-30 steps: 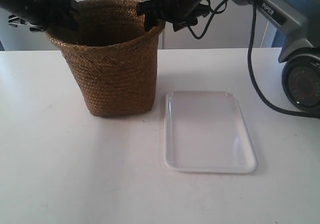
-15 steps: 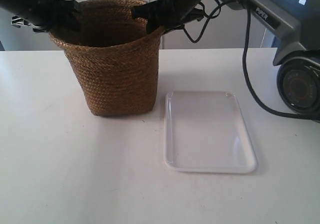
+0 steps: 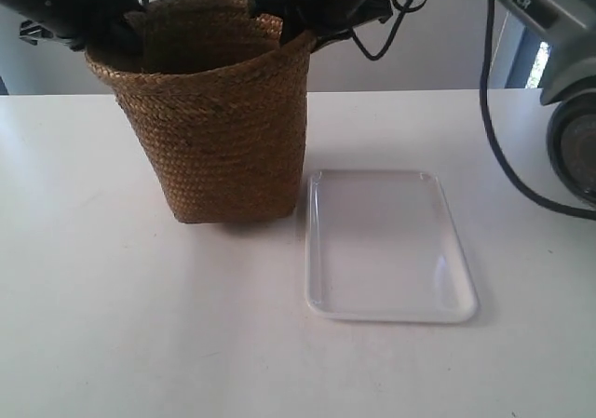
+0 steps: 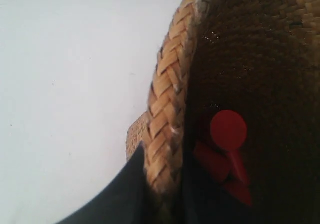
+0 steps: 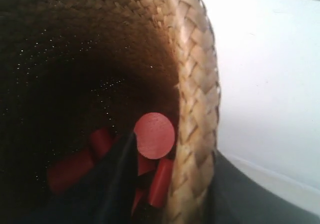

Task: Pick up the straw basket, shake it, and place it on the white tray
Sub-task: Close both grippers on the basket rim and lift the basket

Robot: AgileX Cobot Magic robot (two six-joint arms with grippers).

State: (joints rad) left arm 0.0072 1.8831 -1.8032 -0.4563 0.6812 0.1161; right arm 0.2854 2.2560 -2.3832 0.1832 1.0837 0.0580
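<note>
Straw basket (image 3: 219, 129) just beside white tray (image 3: 386, 250), thick rim pinched by left gripper (image 4: 167, 194) and right gripper (image 5: 185, 194), red pieces (image 5: 154, 134) down inside.

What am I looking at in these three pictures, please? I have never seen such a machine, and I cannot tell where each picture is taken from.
It is a robot with two arms, each ending in a gripper. The wide picture, from a camera off the arms, shows a white table, a straw basket and, beside it, an empty white tray. The other two come from cameras on the wrists. There the left gripper and the right gripper each pinch the basket's rim, one finger inside, one outside. Inside the basket lie red pieces.
</note>
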